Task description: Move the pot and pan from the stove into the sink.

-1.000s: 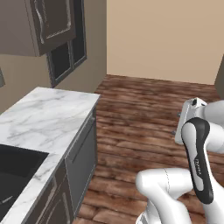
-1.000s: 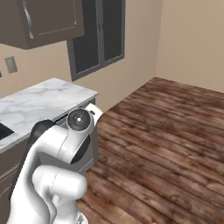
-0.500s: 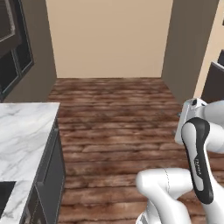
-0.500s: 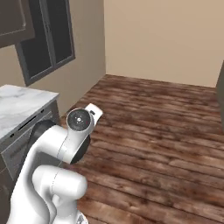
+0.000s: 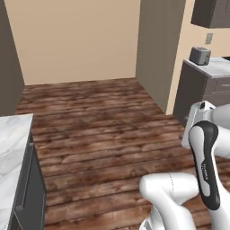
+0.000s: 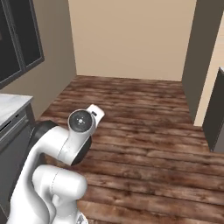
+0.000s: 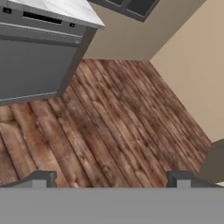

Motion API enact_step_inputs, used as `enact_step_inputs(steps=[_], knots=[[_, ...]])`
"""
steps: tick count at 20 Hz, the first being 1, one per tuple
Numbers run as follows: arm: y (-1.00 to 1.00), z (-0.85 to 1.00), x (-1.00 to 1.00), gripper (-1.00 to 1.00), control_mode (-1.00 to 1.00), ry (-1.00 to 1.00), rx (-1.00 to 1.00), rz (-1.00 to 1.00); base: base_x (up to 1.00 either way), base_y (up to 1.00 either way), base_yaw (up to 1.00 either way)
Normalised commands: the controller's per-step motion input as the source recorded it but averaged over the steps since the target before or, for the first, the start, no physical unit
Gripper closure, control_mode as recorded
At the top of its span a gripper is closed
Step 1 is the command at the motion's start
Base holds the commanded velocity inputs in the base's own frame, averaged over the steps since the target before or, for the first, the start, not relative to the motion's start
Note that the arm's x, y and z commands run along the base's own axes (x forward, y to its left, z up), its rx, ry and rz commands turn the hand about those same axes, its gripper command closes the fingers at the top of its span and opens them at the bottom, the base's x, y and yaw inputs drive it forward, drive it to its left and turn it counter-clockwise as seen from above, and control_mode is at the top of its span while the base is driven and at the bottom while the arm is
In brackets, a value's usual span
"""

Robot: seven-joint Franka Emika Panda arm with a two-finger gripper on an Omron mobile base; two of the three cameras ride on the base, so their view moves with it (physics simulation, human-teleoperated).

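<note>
The hand [image 7: 111, 178] is spread wide and empty, looking down at wood floor [image 7: 109, 127]. Neither pot nor pan can be located from here. By judgement, the pot is rigid, fairly heavy metal, best taken by a rim handle; the pan by its long handle. A marble tabletop [image 5: 11, 152] edges the room; a toaster [image 5: 200, 55] sits opposite.

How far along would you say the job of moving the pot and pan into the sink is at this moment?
Nothing looks done yet. The hand is open and holds nothing, its fingertips spread over bare wooden floor. In hand is only travel: the views face open floor, a marble counter at the left edge, and a toaster on a far counter. Both pieces remain to be fetched and placed.
</note>
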Motion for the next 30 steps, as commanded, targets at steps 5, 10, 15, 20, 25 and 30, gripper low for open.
enact_step_inputs(steps=[5, 10, 15, 20, 25, 30], knots=[[0.0, 0.0, 0.0, -1.0, 1.0, 0.0, 0.0, 0.0, 0.22, 0.08, 0.0], [0.0, 0.0, 0.0, -1.0, 1.0, 0.0, 0.0, 0.0, 0.75, 0.35, -0.02], [0.0, 0.0, 0.0, -1.0, 1.0, 0.0, 0.0, 0.0, 0.88, 0.38, -0.03], [0.0, 0.0, 0.0, -1.0, 1.0, 0.0, 0.0, 0.0, 0.9, 0.35, -0.02], [0.0, 0.0, 0.0, -1.0, 1.0, 0.0, 0.0, 0.0, 0.77, 0.28, 0.0], [0.0, 0.0, 0.0, -1.0, 1.0, 0.0, 0.0, 0.0, -0.02, -0.15, -0.02]])
